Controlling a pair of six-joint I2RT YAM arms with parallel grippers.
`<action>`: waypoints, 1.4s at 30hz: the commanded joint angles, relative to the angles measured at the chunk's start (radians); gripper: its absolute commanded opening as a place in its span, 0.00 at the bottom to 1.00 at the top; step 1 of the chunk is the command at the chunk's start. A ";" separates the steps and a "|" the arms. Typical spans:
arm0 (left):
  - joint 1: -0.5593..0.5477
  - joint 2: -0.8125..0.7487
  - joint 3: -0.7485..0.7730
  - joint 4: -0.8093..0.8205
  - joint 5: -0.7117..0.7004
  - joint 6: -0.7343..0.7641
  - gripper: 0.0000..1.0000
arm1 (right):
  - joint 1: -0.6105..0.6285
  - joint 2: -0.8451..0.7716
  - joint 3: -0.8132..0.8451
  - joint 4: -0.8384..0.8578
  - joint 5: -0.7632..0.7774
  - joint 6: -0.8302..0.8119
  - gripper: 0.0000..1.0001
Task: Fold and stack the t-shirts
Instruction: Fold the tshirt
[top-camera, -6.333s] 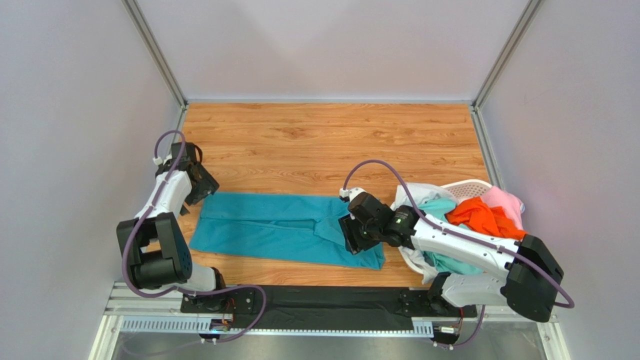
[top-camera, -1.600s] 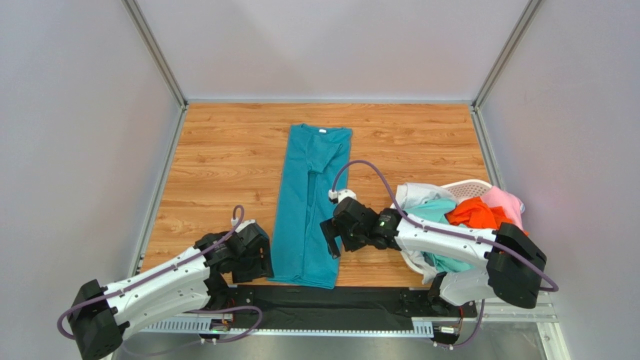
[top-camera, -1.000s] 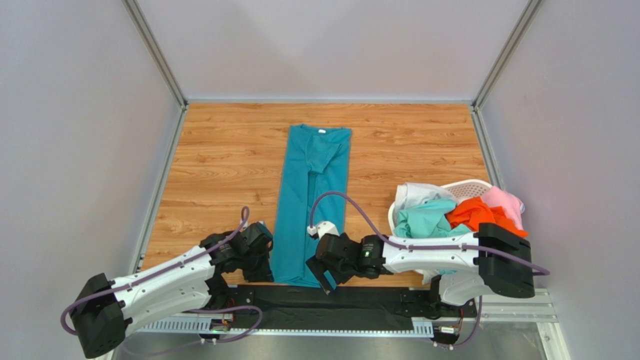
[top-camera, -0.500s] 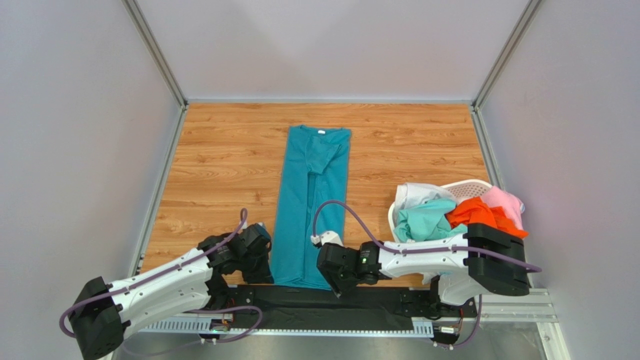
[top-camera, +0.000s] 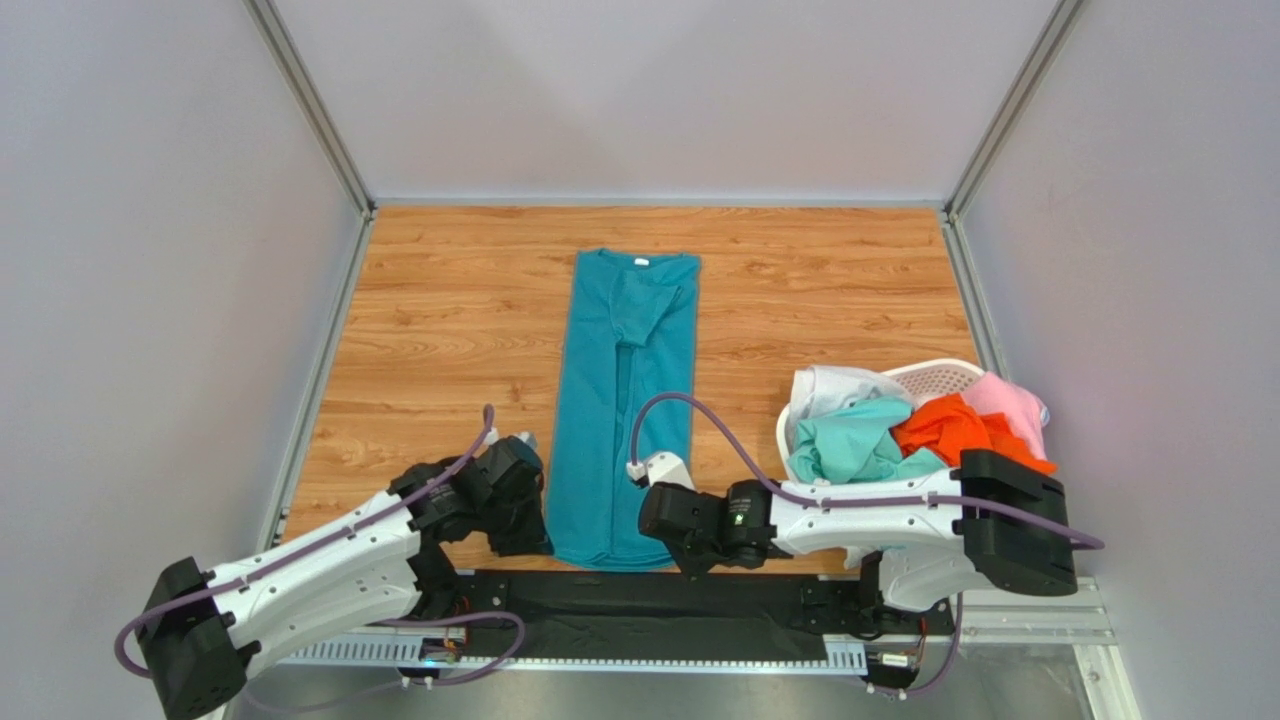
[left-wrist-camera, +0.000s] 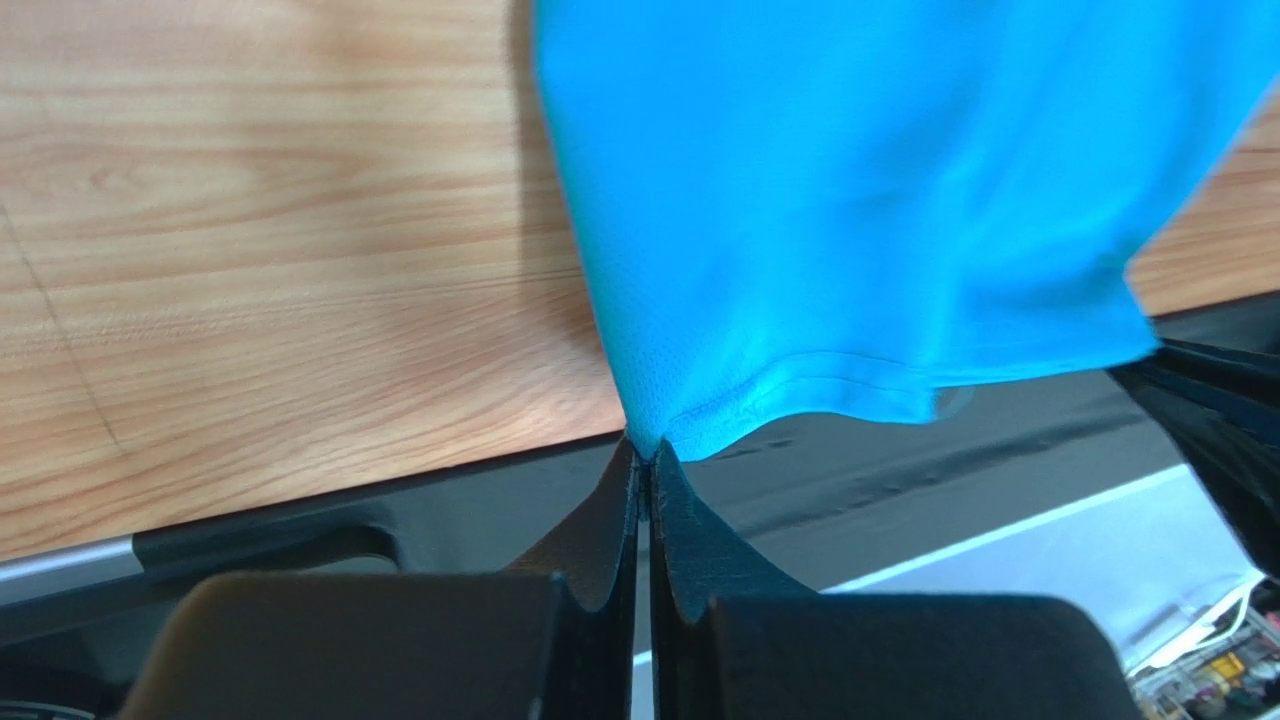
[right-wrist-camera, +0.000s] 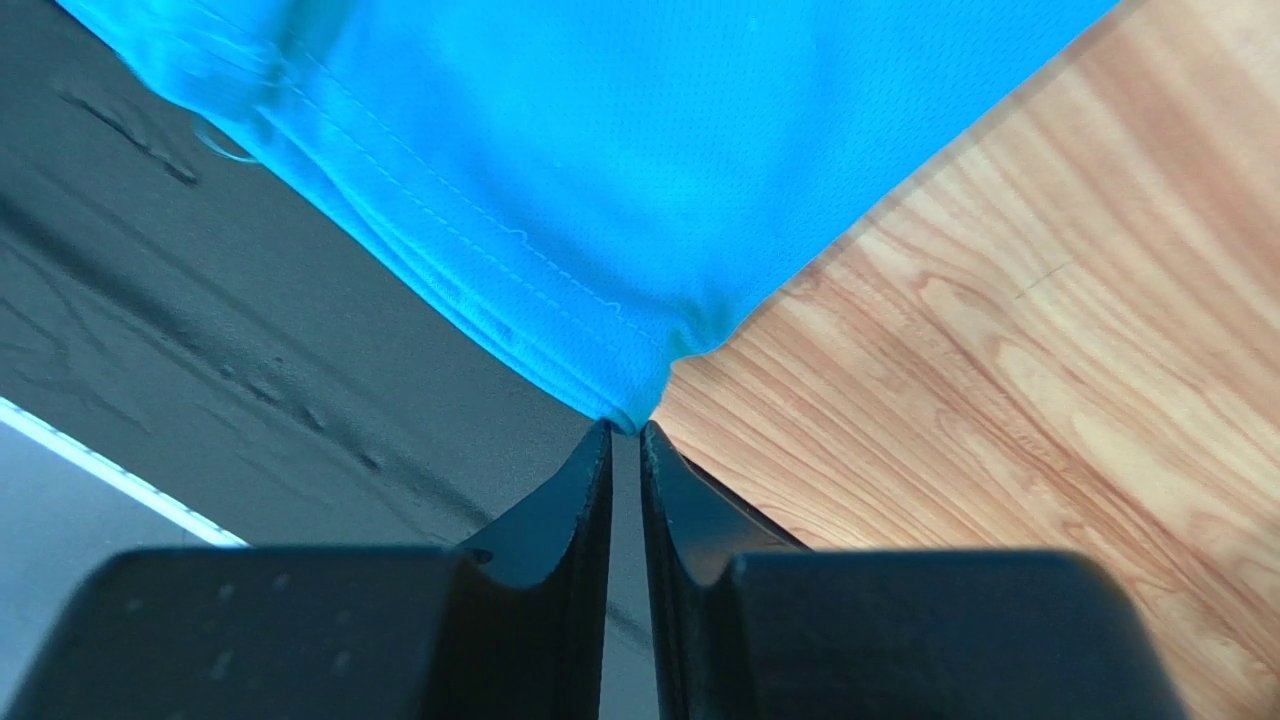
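A deep teal-blue t-shirt (top-camera: 624, 398) lies folded into a long narrow strip on the wooden table, its collar at the far end. My left gripper (top-camera: 529, 528) is shut on the hem's near left corner (left-wrist-camera: 661, 432). At the near right corner (right-wrist-camera: 624, 405) my right gripper (top-camera: 672, 543) pinches the hem between its fingers (right-wrist-camera: 589, 465). The hem (left-wrist-camera: 842, 383) hangs slack between the two corners over the black strip at the table's edge. Mint green (top-camera: 845, 438), orange (top-camera: 947, 428), pink (top-camera: 1004, 399) and white (top-camera: 830, 387) t-shirts are heaped in the basket at the right.
The white perforated laundry basket (top-camera: 932, 371) stands at the right, beside the right arm. A black strip (top-camera: 646, 593) and metal rail run along the near edge of the table (top-camera: 451, 315). Grey walls enclose the table on three sides.
The right gripper closed from wide open onto the hem's near right corner. The left gripper moved over and closed on its corner. Several seconds ago the shirt lay crosswise; it now lies lengthwise.
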 joint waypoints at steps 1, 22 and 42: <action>-0.001 0.005 0.077 -0.005 -0.033 0.044 0.00 | -0.021 -0.048 0.049 -0.016 0.064 -0.028 0.13; 0.071 0.226 0.333 0.024 -0.153 0.131 0.00 | -0.164 -0.063 0.084 0.079 -0.206 -0.371 0.25; 0.071 0.192 0.290 0.032 -0.135 0.100 0.00 | -0.037 0.135 0.070 0.128 -0.129 -0.438 0.48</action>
